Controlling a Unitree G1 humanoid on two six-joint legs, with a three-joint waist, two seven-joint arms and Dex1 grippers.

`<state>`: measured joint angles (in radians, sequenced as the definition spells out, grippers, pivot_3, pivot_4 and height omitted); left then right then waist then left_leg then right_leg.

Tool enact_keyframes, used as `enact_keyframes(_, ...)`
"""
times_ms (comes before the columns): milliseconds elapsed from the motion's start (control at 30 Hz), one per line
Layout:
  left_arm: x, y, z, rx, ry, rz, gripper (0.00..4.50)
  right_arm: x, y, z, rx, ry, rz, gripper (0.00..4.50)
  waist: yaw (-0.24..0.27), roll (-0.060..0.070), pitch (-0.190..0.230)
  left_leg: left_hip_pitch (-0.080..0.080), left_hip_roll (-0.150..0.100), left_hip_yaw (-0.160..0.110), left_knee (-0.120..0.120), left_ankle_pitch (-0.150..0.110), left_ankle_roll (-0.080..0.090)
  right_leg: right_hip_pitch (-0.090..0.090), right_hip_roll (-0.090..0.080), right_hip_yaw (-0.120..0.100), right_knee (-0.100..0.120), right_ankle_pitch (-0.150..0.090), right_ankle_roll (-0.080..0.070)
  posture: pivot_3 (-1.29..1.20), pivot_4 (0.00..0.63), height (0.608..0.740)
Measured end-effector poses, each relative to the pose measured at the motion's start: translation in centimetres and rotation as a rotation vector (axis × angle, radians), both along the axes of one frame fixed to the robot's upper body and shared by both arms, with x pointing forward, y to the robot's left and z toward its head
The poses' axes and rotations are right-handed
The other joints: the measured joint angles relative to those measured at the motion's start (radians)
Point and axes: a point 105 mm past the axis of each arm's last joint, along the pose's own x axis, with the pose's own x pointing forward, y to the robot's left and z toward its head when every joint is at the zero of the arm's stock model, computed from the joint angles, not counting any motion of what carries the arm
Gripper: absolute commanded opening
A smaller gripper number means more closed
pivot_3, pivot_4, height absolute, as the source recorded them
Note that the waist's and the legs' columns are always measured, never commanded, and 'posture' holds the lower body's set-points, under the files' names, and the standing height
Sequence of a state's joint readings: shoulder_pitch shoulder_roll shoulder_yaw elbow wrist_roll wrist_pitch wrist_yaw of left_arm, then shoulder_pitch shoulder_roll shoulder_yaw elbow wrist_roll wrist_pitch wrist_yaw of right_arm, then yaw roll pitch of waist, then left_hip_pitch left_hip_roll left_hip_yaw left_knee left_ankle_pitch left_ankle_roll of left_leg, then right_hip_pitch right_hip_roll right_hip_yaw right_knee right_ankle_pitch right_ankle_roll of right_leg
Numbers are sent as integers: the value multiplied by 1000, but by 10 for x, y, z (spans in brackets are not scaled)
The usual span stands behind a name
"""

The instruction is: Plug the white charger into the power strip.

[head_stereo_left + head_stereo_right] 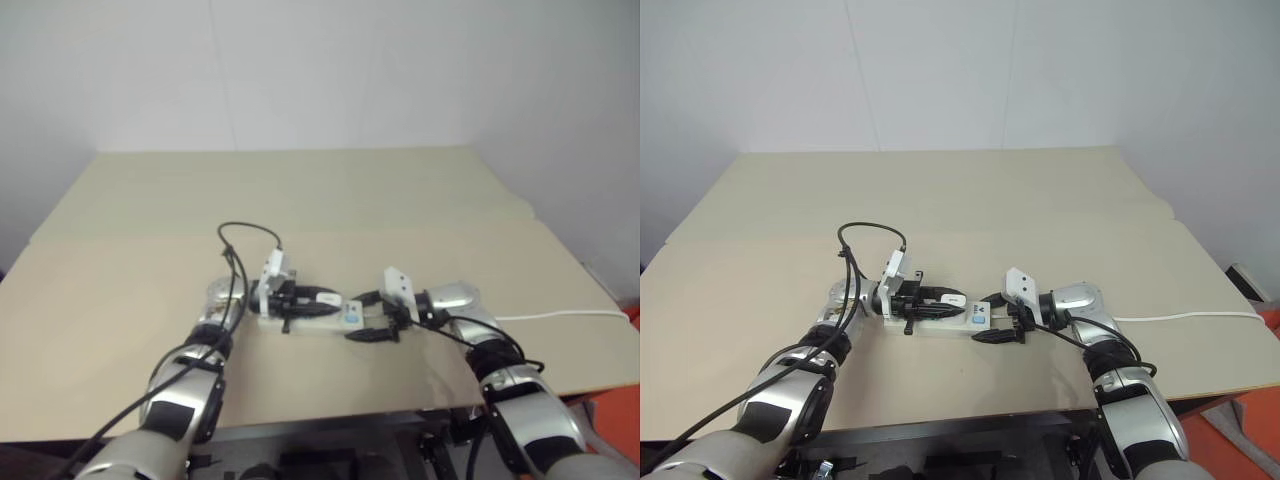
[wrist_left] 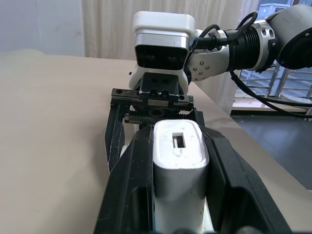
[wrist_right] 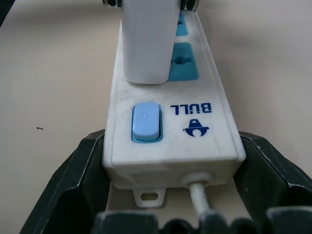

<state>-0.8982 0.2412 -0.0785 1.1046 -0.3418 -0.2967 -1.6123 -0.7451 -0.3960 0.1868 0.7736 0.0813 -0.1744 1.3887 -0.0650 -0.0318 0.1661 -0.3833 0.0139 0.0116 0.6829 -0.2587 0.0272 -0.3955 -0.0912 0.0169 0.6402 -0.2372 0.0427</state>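
Lying along the near part of the wide beige tabletop [image 1: 330, 200], the power strip [image 3: 170, 126], a long narrow white plastic bar with blue socket faces, sits between the two arms. Its end with the pale blue rocker switch [image 3: 146, 122] and the thin white cord [image 3: 199, 197] points toward the right gripper [image 1: 998, 325]. That gripper's black fingers [image 3: 68, 185] stand wide, one on either side of the strip's switch end, close against its side walls; whether they press it I cannot tell. The white cord trails from that end past the right arm and off toward the tabletop's right edge [image 1: 560, 316].

Over the strip's other part, the left gripper [image 1: 940, 298] reaches in level from the left. Its black fingers [image 2: 131, 190] are closed on the white charger [image 2: 178, 170], a small plain white rectangular plug block clamped between them, with a small slot showing on its outward end. In the right wrist view the charger [image 3: 146, 39] stands on top of the strip, covering the socket just beyond the switch, with a blue socket face [image 3: 183, 61] showing beside it. How deeply it sits in the socket cannot be told.
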Motion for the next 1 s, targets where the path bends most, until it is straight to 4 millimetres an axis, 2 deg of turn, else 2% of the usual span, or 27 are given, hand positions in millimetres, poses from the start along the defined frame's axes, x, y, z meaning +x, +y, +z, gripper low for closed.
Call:
enact_keyframes(100, 0, 0, 0, -1, -3, 2, 1026, 0, 0, 0, 0, 0, -1, 3415, 0, 0, 0, 0, 0, 0, 0, 0, 0, 0, 0, 0, 0, 0, 0, 0, 150, 740)
enact_keyframes(167, 0, 0, 0, -3, -6, 4, 1767, 0, 0, 0, 1, 0, -2, 3415, 0, 0, 0, 0, 0, 0, 0, 0, 0, 0, 0, 0, 0, 0, 0, 0, 150, 740)
enact_keyframes(300, 2, 9, -2, 20, -24, 29, 2945, -2, -1, -1, 1, -3, -1, 3415, 1, 3, -2, 0, 0, 0, 0, 0, 0, 0, 0, 0, 0, 0, 0, 0, 150, 740)
enact_keyframes(433, 2, 10, -1, 16, -36, 34, 4261, -2, -1, -1, 1, -3, -1, 3415, 2, 3, -2, 0, 0, 0, 0, 0, 0, 0, 0, 0, 0, 0, 0, 0, 150, 740)
enact_keyframes(467, 2, 10, -1, 16, -38, 34, 4460, -2, -1, -1, 1, -3, 0, 3415, 2, 3, -2, 0, 0, 0, -1, 0, 0, 0, 0, 0, 0, 0, 0, 0, 150, 740)
enact_keyframes(633, -2, 13, -1, 12, -31, 20, 4460, -2, 0, -1, 3, -4, 3, 3415, 0, 3, -2, 0, 0, 0, -1, 0, 0, 0, 0, 0, 0, 0, 0, 0, 150, 740)
enact_keyframes(733, -8, 26, 1, 63, -25, -3, 4460, -3, 1, 0, 6, -4, 11, 3415, -3, 3, -2, -1, 1, 0, -1, 0, 0, -2, 1, 0, 0, 0, 0, 0, 150, 740)
enact_keyframes(833, -8, 48, 22, 81, -82, 16, 4460, -3, 1, 0, 4, -6, 10, 3415, -1, 3, -2, -4, 1, 0, -1, 0, 0, -6, 0, 0, 1, 0, 0, 0, 150, 740)
enact_keyframes(933, -7, 65, 45, 58, -140, 44, 4500, -4, 0, -2, -6, -2, 11, 4407, 2, 3, -2, -4, 1, 0, -1, 0, 0, -6, 0, 0, 1, 0, 0, 0, 150, 740)
enact_keyframes(1000, -7, 82, 54, 60, -157, 85, 4500, -8, 0, -7, -6, 5, 20, 4460, 3, 3, -2, -5, 1, 1, -1, 0, 0, -8, 0, 1, 1, 0, 0, 0, 150, 740)
